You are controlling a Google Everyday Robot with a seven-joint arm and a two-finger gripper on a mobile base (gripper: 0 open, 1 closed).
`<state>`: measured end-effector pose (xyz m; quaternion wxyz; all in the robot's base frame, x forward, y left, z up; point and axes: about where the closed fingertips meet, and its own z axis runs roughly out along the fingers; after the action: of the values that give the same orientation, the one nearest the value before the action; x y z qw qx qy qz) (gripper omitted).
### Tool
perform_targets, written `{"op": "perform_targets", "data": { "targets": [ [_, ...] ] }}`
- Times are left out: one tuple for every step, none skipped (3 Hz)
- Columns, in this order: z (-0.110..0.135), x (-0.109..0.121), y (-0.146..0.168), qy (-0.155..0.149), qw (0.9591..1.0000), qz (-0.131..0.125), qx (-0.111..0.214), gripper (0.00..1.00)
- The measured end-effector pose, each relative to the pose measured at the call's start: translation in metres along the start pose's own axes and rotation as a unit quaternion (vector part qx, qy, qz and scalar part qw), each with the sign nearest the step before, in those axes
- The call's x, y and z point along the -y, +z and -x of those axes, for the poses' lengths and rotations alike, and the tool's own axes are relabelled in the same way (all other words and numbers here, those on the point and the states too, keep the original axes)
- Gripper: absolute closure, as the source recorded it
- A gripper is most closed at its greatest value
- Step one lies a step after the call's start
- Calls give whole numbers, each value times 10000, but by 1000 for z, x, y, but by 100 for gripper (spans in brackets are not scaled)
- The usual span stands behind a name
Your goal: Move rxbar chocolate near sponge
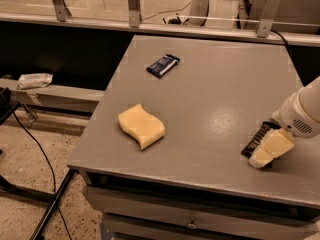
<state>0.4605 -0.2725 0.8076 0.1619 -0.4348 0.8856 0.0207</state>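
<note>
The rxbar chocolate (253, 139), a black wrapped bar, lies near the table's front right corner and is partly covered by my gripper. My gripper (266, 153) is cream-coloured and hangs from the white arm at the right edge. It is down at the table surface, right on the bar's near end. The sponge (141, 125), pale yellow with wavy edges, lies at the front left of the table, well apart from the bar.
A dark blue wrapped bar (162, 65) lies at the back left of the grey table (210, 84). A railing with metal posts (133, 4) runs behind the table. Cables and a stand sit on the floor at the left.
</note>
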Motion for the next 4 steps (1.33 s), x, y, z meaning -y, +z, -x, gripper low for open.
{"op": "perform_targets", "data": {
  "targets": [
    [-4,1,0,41,10000,44,-32,41],
    [-1,2,-10,42,10000,44,-31,72],
    [2,3,-18,42,10000,44,-31,95],
    [2,3,-18,41,10000,43,-29,100]
  ]
}}
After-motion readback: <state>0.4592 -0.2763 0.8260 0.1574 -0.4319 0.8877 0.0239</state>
